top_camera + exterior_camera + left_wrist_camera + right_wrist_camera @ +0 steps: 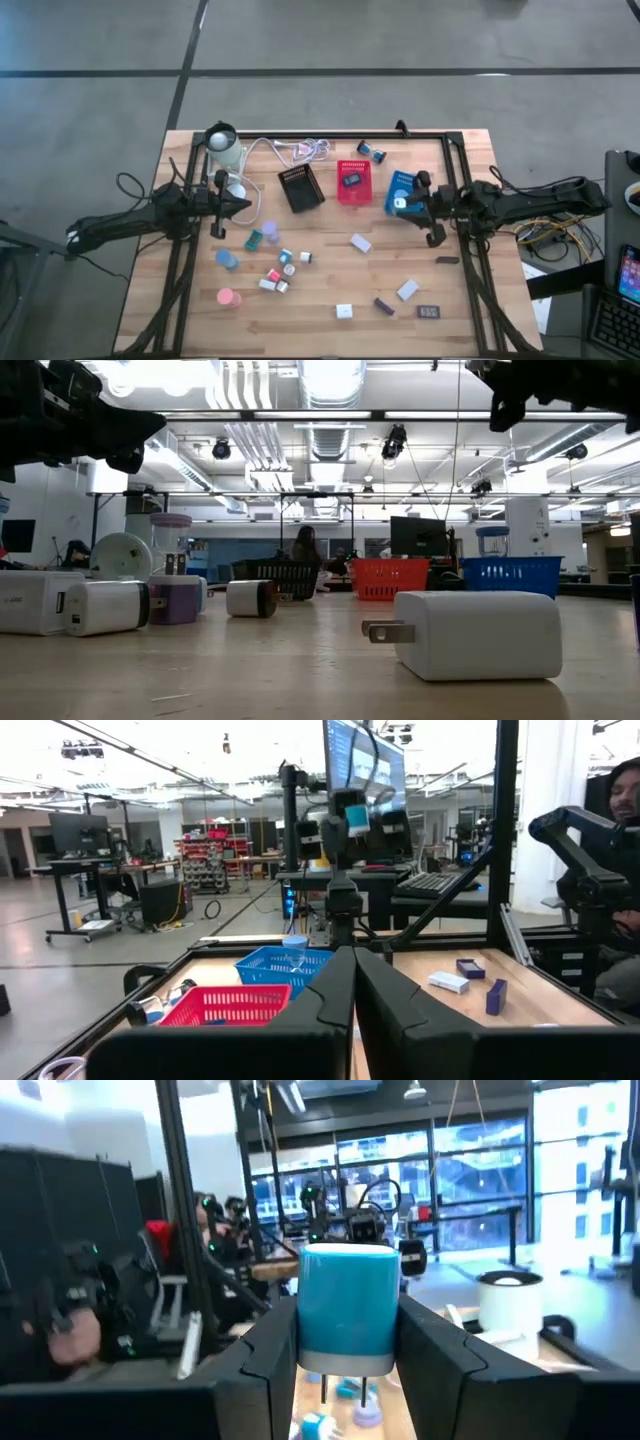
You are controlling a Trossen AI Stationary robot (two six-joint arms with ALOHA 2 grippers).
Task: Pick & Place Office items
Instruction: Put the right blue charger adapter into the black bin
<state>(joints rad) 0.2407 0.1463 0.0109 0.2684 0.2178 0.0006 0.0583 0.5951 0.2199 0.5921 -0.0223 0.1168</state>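
My right gripper (348, 1330) is shut on a teal block (347, 1295) with a grey end and two metal prongs. In the high view it hangs by the blue mesh tray's (396, 181) near edge. My left gripper (248, 206) is shut and holds nothing, raised at the table's left; its fingers (335, 990) meet in its wrist view. Office items sit on the table: a blue sand timer, a pink sand timer, a lavender sand timer, white blocks (361, 242) (407, 290) and a dark rectangle (428, 312). My right gripper pinches the teal block by two opposite sides (306, 1315) between its two fingers. The fingers come about level from the table's right side. The block is lifted clear of the table, with its pronged grey end (345, 1365) hanging lowest.
A red mesh tray (352, 182) and a black mesh tray (301, 187) stand left of the blue one. A white coiled cable (300, 150) and a white cup (224, 148) lie at the far left. A white charger block (475, 633) sits close to the low camera.
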